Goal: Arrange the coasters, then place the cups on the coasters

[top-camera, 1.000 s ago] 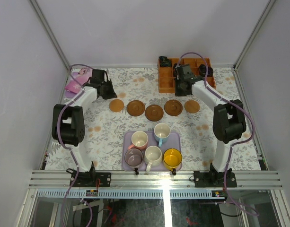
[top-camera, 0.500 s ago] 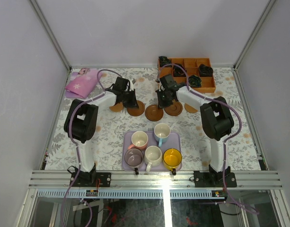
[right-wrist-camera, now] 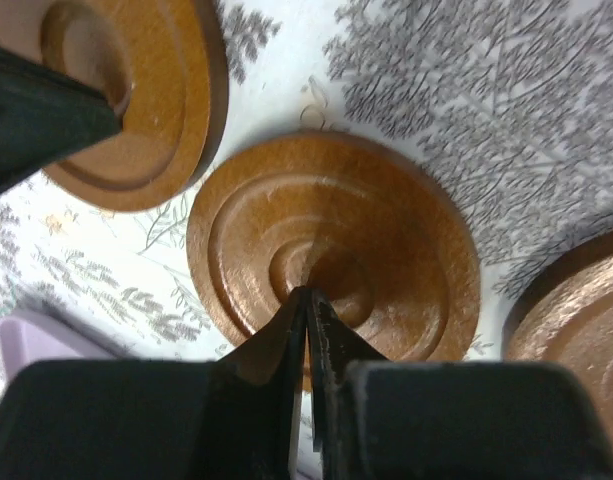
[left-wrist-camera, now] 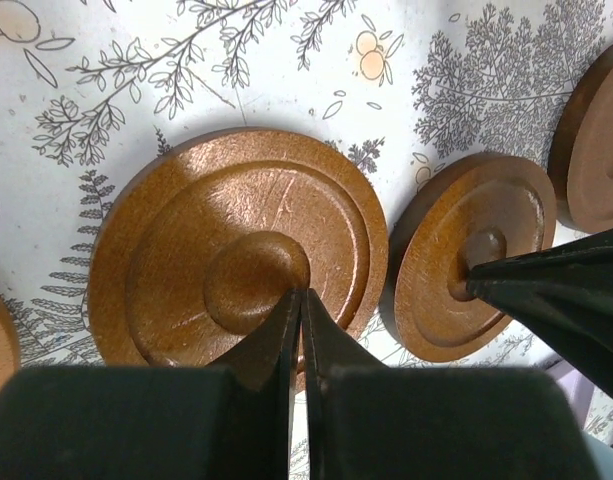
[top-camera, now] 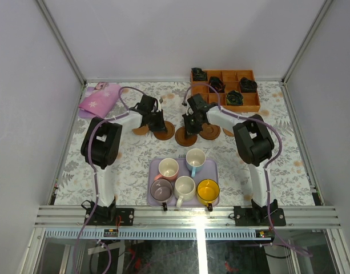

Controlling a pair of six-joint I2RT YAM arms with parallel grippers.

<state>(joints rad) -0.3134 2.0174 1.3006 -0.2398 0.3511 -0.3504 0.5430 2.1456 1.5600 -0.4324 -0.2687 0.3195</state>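
Flower-patterned table [top-camera: 129, 165], with the job barely under way. At the far edge the wooden box [top-camera: 243, 108] holds dark items in several compartments, too small to name. The lavender tray [top-camera: 212, 169] near the arms carries all five cups [top-camera: 184, 186], none yet on a coaster. Between them the five coasters [top-camera: 209, 132] lie in a loose curved row. The left gripper [left-wrist-camera: 299, 300] and right gripper [right-wrist-camera: 306, 295], jaws pressed together and holding nothing, each point their tips at the centre of one of two neighbouring coasters, apparently to nudge them into line.

Your left hand [top-camera: 159, 122] is over the coasters [top-camera: 186, 139] | your right hand [top-camera: 189, 127] is beside it, over the row too | five cups [top-camera: 184, 185] all sit on the purple tray [top-camera: 153, 165]
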